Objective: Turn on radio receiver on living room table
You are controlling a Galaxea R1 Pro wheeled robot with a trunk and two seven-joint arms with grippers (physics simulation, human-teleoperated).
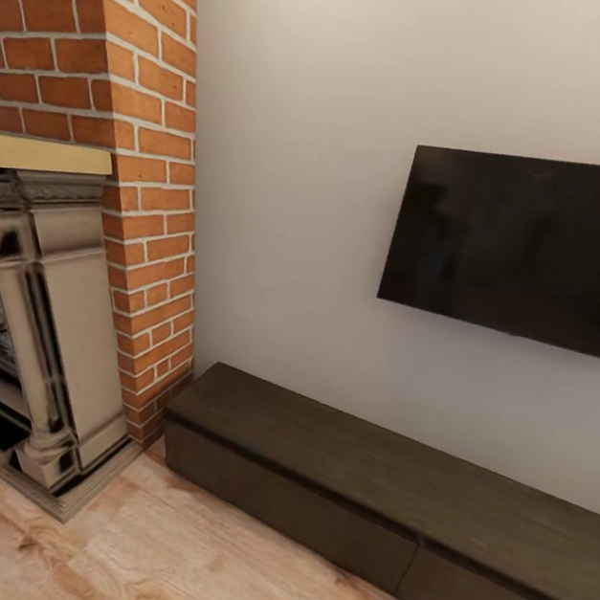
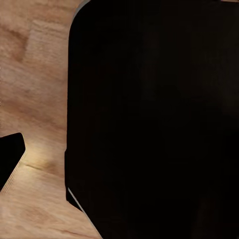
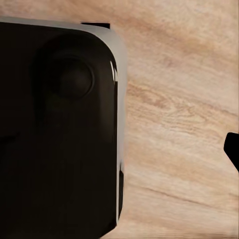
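Observation:
The red radio receiver and the glossy grey table are out of view. I face a beige wall of the living room above pale wood-plank floor (image 1: 200, 565). Both wrist views look down on my own black rounded base (image 2: 154, 119) (image 3: 55, 134) over the plank floor (image 3: 179, 99). A dark sliver (image 2: 10, 162) sits at the edge of the left wrist view and another dark sliver (image 3: 232, 149) at the edge of the right wrist view. Whether these are fingers, open or shut, I cannot tell.
A long dark-brown wooden TV bench (image 1: 386, 488) runs along the wall under a black wall-mounted screen (image 1: 532, 245). At the left stands a red brick chimney (image 1: 117, 48) with an ornate fireplace surround (image 1: 45, 318) jutting onto the floor.

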